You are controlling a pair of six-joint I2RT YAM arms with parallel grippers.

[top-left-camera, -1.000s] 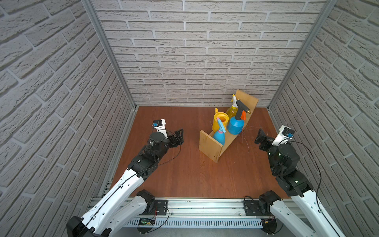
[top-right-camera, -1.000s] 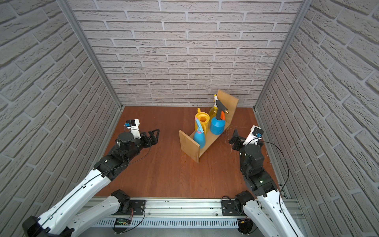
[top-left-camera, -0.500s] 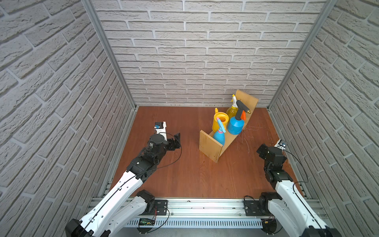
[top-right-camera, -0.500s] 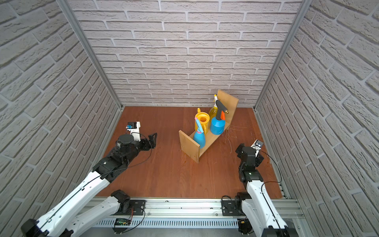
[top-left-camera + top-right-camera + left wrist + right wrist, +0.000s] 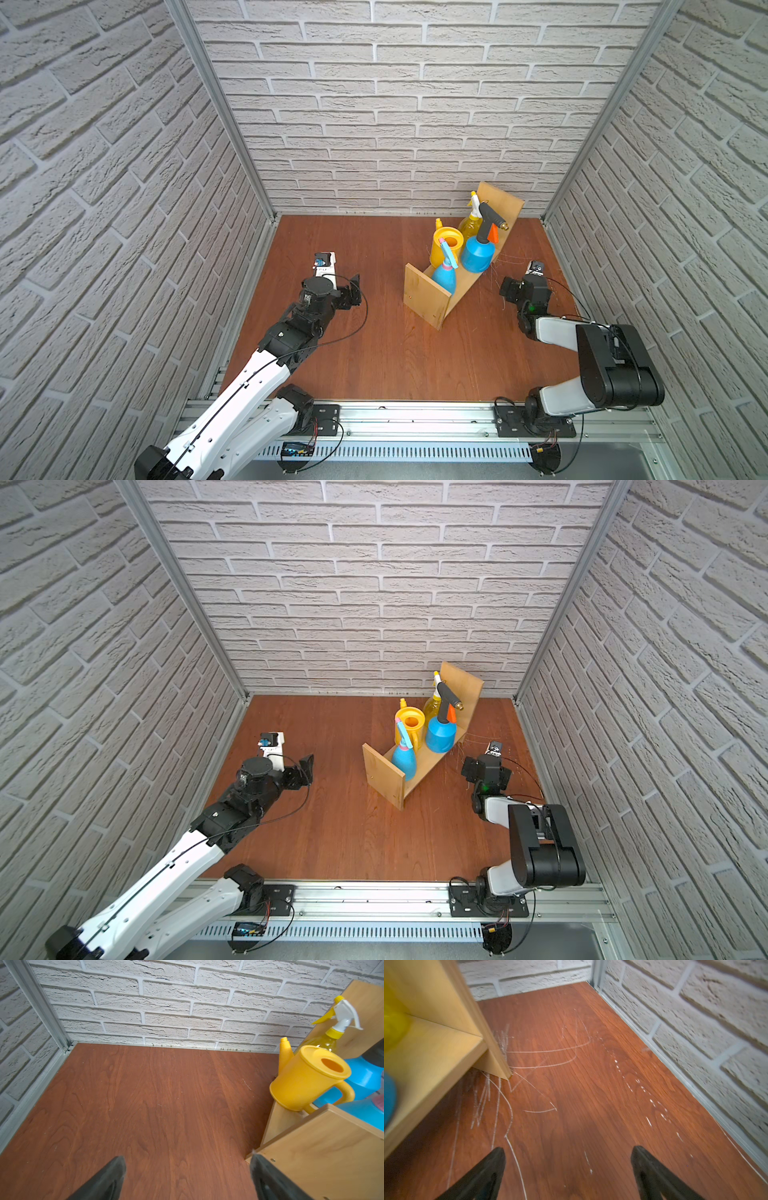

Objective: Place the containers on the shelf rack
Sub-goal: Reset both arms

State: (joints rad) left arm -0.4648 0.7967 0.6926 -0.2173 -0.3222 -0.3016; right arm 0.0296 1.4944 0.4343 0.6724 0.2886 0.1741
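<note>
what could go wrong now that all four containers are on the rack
1. The yellow watering can stands at the open long edge of the shelf rack; a bump could tip it off.
2. The open right gripper hangs low, close beside the rack; a careless swing could shove it, and the tall blue pressure sprayer might topple.

Red-brown wooden floor [image 5: 374,340] with white scratches [image 5: 546,1051], white brick walls [image 5: 395,104], aluminium rail [image 5: 415,411].
</note>
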